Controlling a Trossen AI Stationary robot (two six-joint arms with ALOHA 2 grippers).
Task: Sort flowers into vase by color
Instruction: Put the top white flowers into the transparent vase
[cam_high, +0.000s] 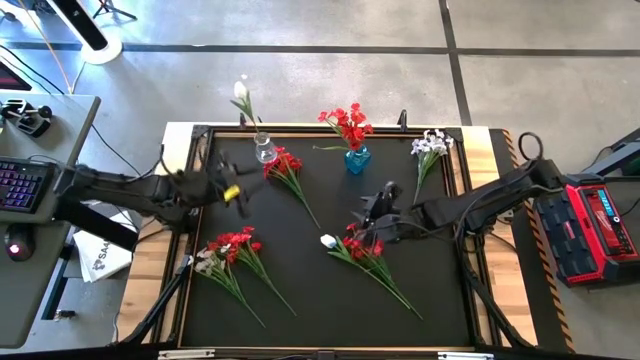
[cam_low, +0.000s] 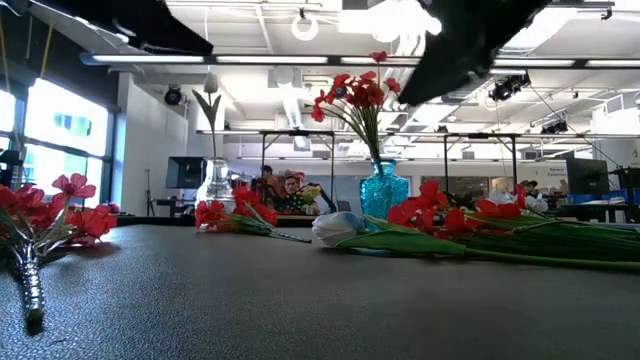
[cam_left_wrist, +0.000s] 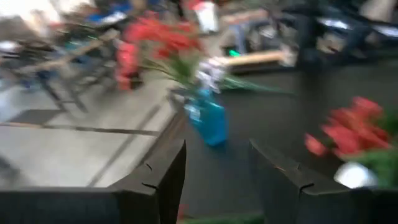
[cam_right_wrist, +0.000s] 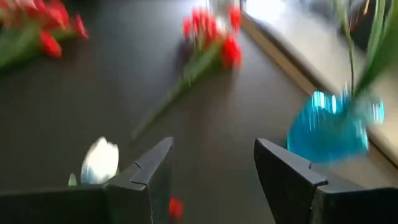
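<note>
A blue vase (cam_high: 357, 159) at the mat's far edge holds red blooms (cam_high: 347, 123). A clear vase (cam_high: 265, 150) left of it holds one white flower (cam_high: 241, 93). Lying flat on the mat are a red sprig (cam_high: 287, 167) beside the clear vase, a red sprig (cam_high: 233, 246) near left, a red sprig (cam_high: 362, 247) in the middle with a white bud (cam_high: 328, 241) beside it, and a white sprig (cam_high: 432, 146) far right. My left gripper (cam_high: 235, 190) is open near the clear vase and faces the blue vase (cam_left_wrist: 208, 121). My right gripper (cam_high: 372, 214) is open just beyond the middle sprig, with the white bud (cam_right_wrist: 99, 160) ahead of its fingers.
The black mat (cam_high: 330, 300) sits in a raised frame with wooden table edges on both sides. A red case (cam_high: 590, 225) stands off the table's right side, and a keyboard desk (cam_high: 25, 185) off its left. In the low view the blue vase (cam_low: 385, 188) and clear vase (cam_low: 215, 180) stand at the far edge.
</note>
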